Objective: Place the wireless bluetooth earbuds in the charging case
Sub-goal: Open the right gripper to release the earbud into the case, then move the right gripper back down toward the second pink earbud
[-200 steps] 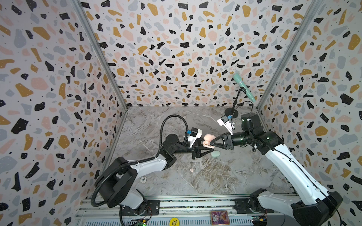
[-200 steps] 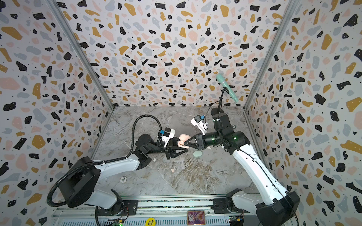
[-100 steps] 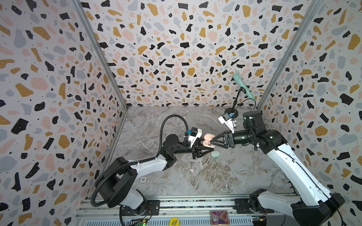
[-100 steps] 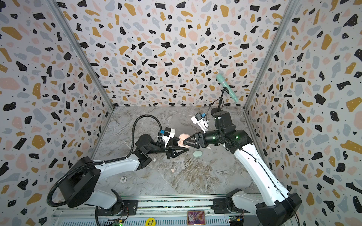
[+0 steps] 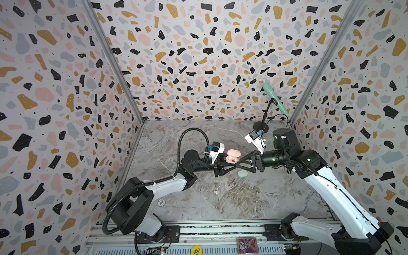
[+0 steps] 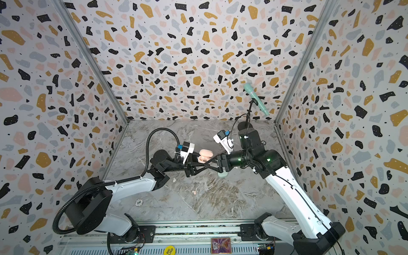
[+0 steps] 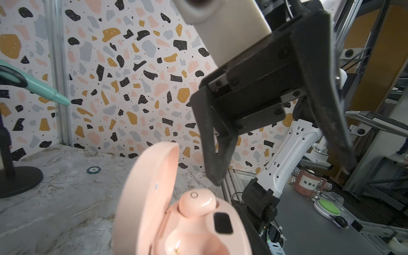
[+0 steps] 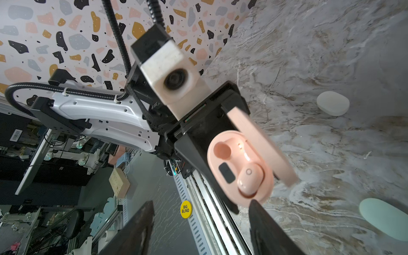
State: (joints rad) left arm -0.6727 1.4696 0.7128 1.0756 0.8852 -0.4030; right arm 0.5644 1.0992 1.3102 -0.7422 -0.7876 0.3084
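Terrazzo-patterned walls [image 5: 198, 55] enclose a grey marbled floor [image 5: 231, 198].

Mint case [image 8: 384, 217] runs past the view's edge.

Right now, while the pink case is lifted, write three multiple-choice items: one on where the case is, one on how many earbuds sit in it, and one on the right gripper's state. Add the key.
1. Where is the pink case?
A) held off the table by the left gripper
B) lying flat on the table
C) resting on the front rail

2. How many earbuds sit in it?
A) none
B) one
C) two

3. The right gripper is:
A) shut on an earbud
B) open, holding nothing
C) shut on the case lid

Key:
1 A, both top views show the case raised in the left gripper.
2 B, the right wrist view shows one pink earbud seated and the other socket bare.
3 B, in the left wrist view its fingers stand apart with nothing between them.
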